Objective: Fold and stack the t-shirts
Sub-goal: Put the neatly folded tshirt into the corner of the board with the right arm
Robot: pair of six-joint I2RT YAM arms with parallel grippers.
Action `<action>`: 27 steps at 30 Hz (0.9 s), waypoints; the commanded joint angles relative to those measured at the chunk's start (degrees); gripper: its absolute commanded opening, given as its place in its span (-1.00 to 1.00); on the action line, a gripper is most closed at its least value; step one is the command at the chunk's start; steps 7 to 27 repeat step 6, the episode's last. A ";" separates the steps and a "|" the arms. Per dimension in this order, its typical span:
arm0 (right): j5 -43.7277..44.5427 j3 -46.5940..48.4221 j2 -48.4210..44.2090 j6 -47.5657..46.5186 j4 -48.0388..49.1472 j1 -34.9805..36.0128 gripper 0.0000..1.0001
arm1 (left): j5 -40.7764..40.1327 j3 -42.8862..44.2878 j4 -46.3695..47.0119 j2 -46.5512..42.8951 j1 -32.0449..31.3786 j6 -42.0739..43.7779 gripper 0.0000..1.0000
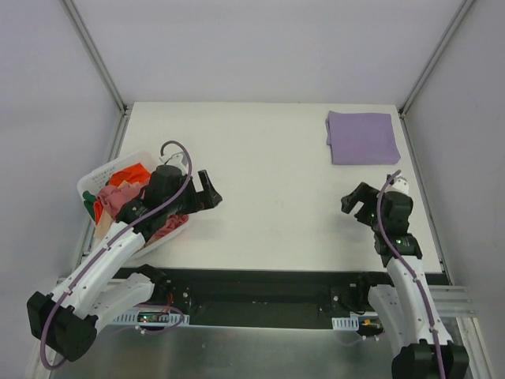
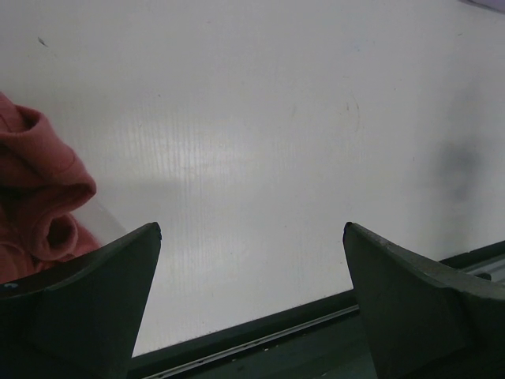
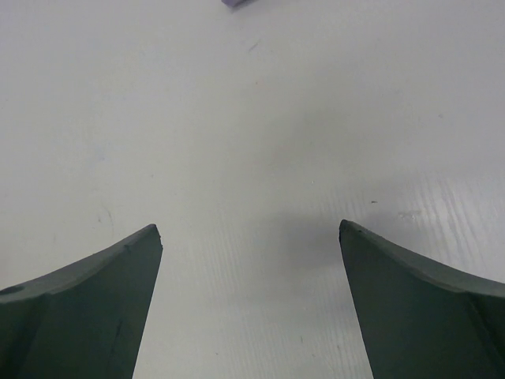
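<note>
Under the left arm (image 1: 110, 253), t-shirts (image 1: 126, 178) in the basket (image 1: 98, 173) are half hidden; left gripper (image 1: 210, 189) and right gripper (image 1: 359, 207) gape empty.

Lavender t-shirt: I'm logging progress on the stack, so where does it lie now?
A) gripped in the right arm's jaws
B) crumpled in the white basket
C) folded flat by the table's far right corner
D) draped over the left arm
C: the lavender t-shirt lies folded flat by the far right corner of the table, well away from the white basket on the left.
</note>
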 commanded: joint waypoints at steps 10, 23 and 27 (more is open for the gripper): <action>1.41 -1.95 -8.06 0.90 6.72 -0.14 0.93 | -2.39 -5.04 3.02 -9.95 -0.57 1.04 0.98; 1.41 -1.95 -8.06 0.90 6.72 -0.14 0.93 | -2.39 -5.04 3.02 -9.95 -0.57 1.04 0.98; 1.41 -1.95 -8.06 0.90 6.72 -0.14 0.93 | -2.39 -5.04 3.02 -9.95 -0.57 1.04 0.98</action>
